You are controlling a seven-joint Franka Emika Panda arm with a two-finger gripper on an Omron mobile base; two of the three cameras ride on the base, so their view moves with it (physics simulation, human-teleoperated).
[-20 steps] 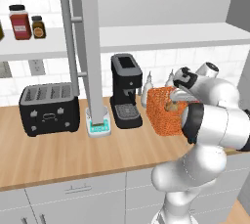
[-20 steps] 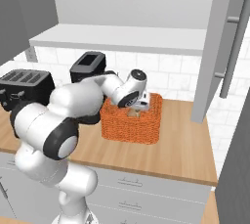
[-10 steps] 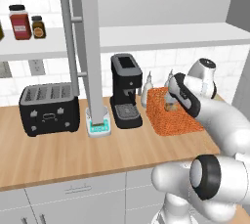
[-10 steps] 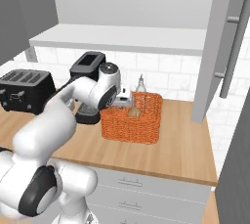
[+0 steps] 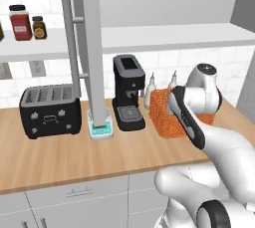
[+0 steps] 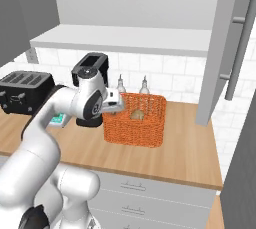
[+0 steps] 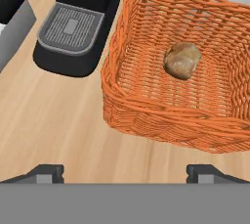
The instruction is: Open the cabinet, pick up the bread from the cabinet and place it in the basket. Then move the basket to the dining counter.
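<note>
The orange woven basket (image 7: 146,115) stands on the wooden counter beside the coffee machine. The small golden-brown bread (image 7: 182,60) lies on its floor, also seen through the mesh as the bread (image 6: 137,115). My gripper (image 7: 125,174) hovers open above the counter just outside the basket's near rim, nothing between its fingertips (image 7: 46,171). In the right base view the gripper (image 6: 116,104) sits at the left end of the basket (image 6: 145,123). The cabinet stands open, its doors (image 5: 93,48) (image 6: 224,48) swung out over the white shelf (image 6: 125,38). The dining counter is out of view.
A black coffee machine (image 5: 128,92) stands just left of the basket, with a black toaster (image 5: 50,110) further left. Two bottles (image 6: 144,85) stand behind the basket against the tiles. Spice jars (image 5: 21,22) sit on the shelf. My arm covers part of the basket (image 5: 167,117).
My hand has drawn back from inside the basket to its left rim, jaws still open. The bread stays lying in the basket. The arm has swung round.
</note>
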